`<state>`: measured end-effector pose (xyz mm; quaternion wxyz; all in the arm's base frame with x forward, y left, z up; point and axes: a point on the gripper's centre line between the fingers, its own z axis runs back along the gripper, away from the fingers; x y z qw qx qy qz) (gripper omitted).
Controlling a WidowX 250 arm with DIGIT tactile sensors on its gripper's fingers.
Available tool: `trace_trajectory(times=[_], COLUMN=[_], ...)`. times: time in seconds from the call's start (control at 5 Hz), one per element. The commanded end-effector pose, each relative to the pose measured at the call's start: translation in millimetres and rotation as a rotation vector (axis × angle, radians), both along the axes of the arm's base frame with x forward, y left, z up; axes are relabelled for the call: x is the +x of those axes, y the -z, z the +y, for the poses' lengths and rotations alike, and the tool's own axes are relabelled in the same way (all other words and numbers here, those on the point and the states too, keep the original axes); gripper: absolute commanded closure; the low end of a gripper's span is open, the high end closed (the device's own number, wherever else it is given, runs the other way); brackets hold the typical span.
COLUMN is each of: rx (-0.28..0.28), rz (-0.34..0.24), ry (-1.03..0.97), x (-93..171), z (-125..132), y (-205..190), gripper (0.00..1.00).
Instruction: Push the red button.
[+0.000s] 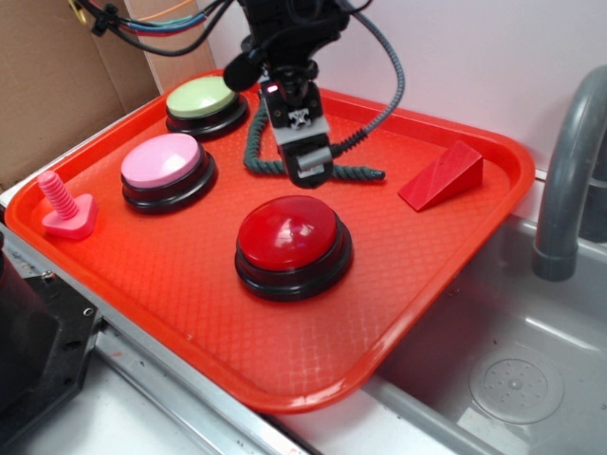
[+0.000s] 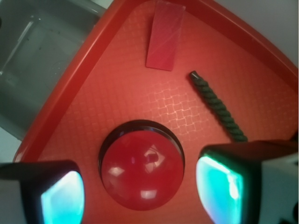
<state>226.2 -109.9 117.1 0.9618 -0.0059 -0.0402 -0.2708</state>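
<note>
The red button (image 1: 289, 237), a glossy red dome on a black round base, sits in the middle of the orange-red tray (image 1: 285, 370). My gripper (image 1: 310, 171) hangs above the tray just behind the button, apart from it. In the wrist view the red button (image 2: 141, 175) lies below, between my two fingers (image 2: 63, 200), which stand wide apart. The gripper (image 2: 140, 193) is open and holds nothing.
On the tray are a pink-domed button (image 1: 161, 161), a pale green button (image 1: 204, 98), a pink plastic screw (image 1: 64, 204), a red wedge block (image 1: 444, 175) and a dark green rope (image 1: 256, 152). A grey sink (image 1: 512, 379) and faucet (image 1: 564, 180) lie to the right.
</note>
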Motion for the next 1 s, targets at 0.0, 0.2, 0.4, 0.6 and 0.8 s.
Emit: trace_trajectory(times=[0.0,0.2,0.4,0.6,0.8], rx=[-0.04,-0.059,-0.057,-0.045,-0.043], rz=[-0.04,-0.003,-0.011,-0.009,-0.006], ry=[-0.005,-0.038,-0.039,-0.035,-0.032], x=[4.5,3.5,3.3,2.3,2.0], z=[-7.4,-9.9,-11.1,-12.5,-13.9], y=[-30.6,-33.6,-35.2,-39.1,-40.1], gripper=[0.0,0.0,0.0,0.0,0.0])
